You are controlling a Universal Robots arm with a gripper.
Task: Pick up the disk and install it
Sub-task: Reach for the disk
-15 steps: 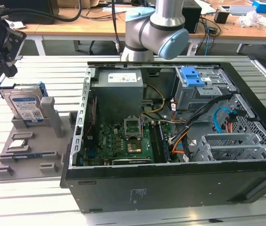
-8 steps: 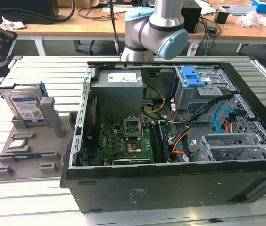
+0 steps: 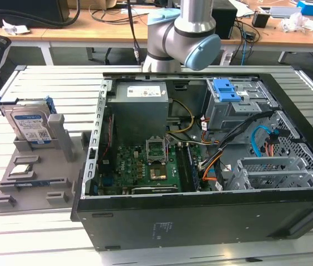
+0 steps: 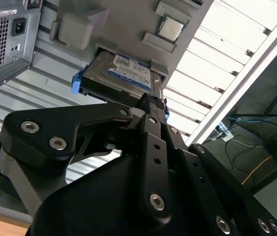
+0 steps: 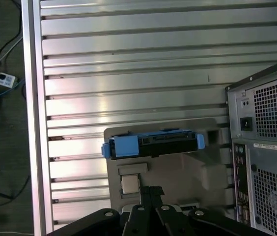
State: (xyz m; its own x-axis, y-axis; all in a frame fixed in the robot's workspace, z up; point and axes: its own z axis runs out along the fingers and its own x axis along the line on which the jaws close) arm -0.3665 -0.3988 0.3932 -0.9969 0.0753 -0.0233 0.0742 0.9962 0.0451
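One disk [image 3: 31, 126]: label in exterior view, blue edge in first wrist view.

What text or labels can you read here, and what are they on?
No text is legible.
Silver hard drive in blue caddy, white-and-blue label: too small to read.
Grey power supply box, white sticker: too small.
Black computer case, rear white sticker: blurred.

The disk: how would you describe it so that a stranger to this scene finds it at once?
On the exterior view's left, beside the open computer case, a grey holder lies on the table. The disk stands on edge in it: a silver drive with a white-and-blue label in a blue frame, unlike the small square chip lying flat nearby.
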